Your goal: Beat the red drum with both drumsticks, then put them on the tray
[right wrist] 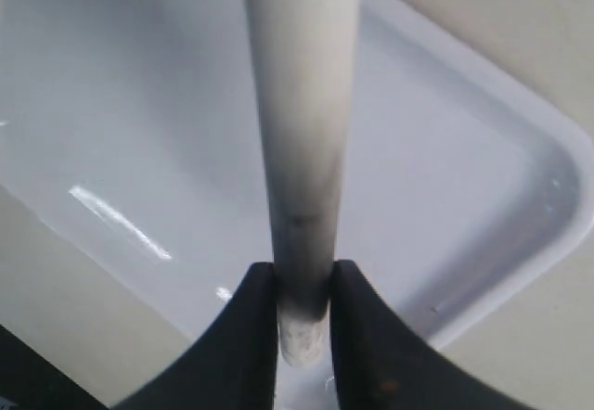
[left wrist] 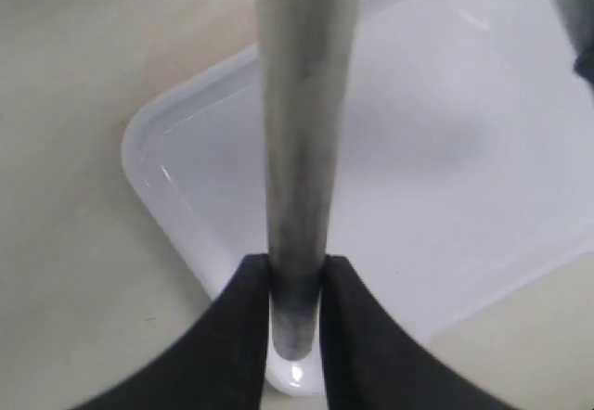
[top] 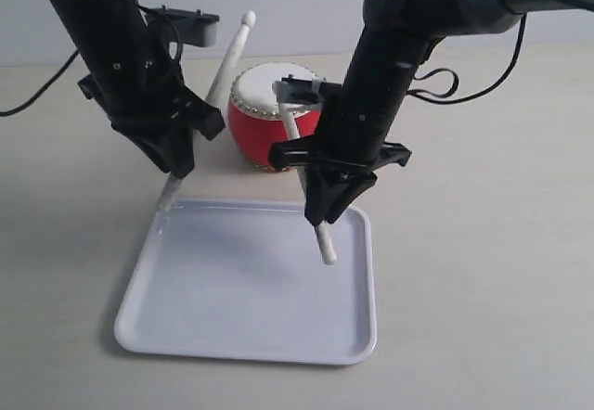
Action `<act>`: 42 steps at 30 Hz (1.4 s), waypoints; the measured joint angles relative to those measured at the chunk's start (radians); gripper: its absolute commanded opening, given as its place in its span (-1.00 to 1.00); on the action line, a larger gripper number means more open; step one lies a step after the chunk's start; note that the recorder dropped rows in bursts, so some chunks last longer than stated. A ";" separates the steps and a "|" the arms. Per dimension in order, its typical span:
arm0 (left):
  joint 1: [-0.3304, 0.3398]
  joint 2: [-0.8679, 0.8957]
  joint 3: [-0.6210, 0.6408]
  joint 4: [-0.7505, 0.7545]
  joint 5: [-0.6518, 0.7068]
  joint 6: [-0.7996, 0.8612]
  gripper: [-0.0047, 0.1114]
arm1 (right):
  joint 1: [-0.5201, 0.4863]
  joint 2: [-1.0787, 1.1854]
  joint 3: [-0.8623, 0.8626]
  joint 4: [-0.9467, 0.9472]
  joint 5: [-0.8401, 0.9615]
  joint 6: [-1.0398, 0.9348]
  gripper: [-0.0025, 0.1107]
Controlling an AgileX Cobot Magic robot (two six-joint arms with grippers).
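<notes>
two drumsticks stand steeply over the tray point(top: 243, 352), each pinched low on its shaft. the right stick point(top: 326, 243) pokes its lower end out below the right claw point(top: 320, 213), over the tray's floor close to the rim that faces the red drum point(top: 255, 141); whether it touches the floor i cannot tell. the left stick point(top: 225, 65) runs from its rounded tip, high beside the drum, down through the left claw point(top: 176, 164) to a butt at the tray's drum-side corner, on or just over the rim rather than inside it. both claws are narrowed onto their sticks, jaws pressed to the shaft on either side. the coming move, as i judge it, is the lay-down, and it turns on the tilt: both long axes are near upright against a flat tray, so each must be tipped down along the tray's floor before release. the right stick sits inside the rim; the left one should come inward from the corner first, or it may slip off.
</notes>
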 measured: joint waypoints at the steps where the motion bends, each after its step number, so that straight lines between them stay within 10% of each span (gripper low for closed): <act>1: 0.000 0.026 0.000 -0.002 0.000 0.000 -0.92 | 0.000 -0.028 0.000 -0.008 0.000 0.000 -0.96; 11: 0.000 0.222 0.000 -0.088 0.002 0.011 -0.92 | 0.000 -0.359 0.000 -0.089 0.001 -0.002 -0.96; 27: 0.000 -0.112 0.000 -0.092 0.000 -0.012 -0.92 | 0.000 0.086 0.000 -0.014 0.014 0.002 -0.96; 42: 0.000 -0.219 0.015 -0.086 0.002 -0.012 -0.92 | -0.007 -0.238 0.000 -0.035 0.004 -0.066 -0.96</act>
